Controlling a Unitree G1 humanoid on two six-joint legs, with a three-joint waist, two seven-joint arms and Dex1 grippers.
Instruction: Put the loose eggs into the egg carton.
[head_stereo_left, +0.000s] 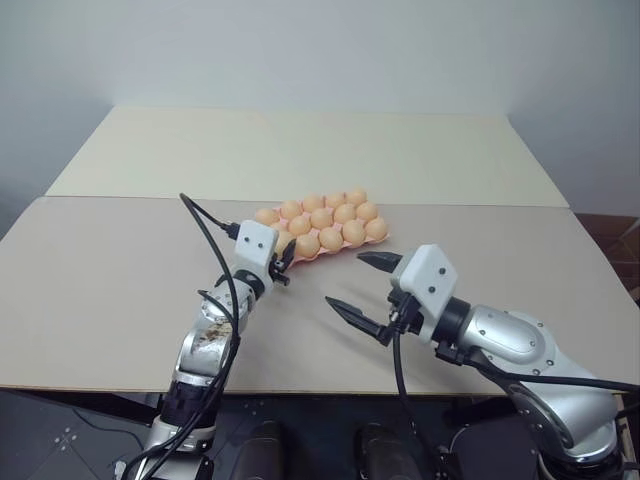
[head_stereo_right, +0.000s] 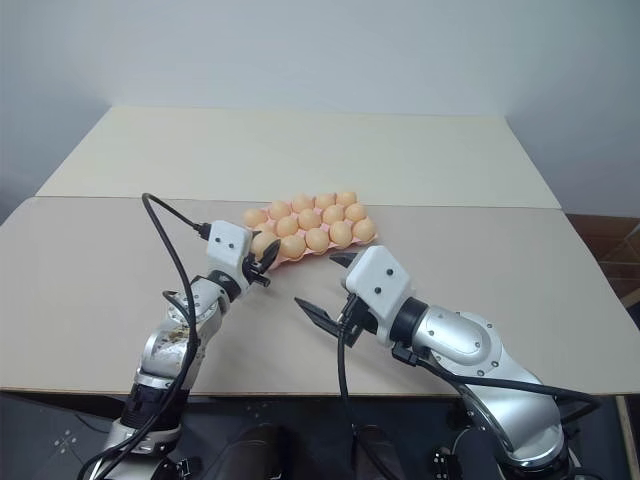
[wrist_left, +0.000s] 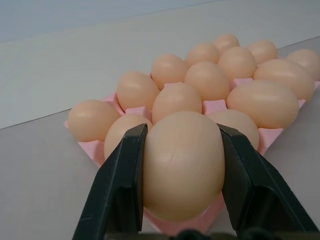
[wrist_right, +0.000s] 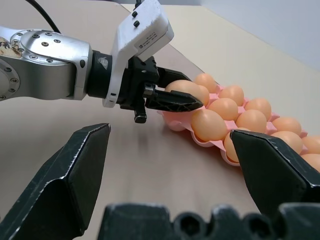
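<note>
An egg (wrist_left: 183, 165) is pinched upright in the left gripper (head_stereo_left: 284, 262) at the near left corner of the egg carton (wrist_left: 218, 106) — the cups lie just ahead and below. The right gripper (head_stereo_left: 364, 283) is held spread, just beside the carton's near edge, above the desk (head_stereo_left: 120, 290).

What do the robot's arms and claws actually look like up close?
Each arm is shiny silver metal with rounded joints and black rings, ending in a white boxy block. From it spring two black, tapering, pointed fingers: the left claw and the right claw. Loose black cables loop along both arms.
</note>
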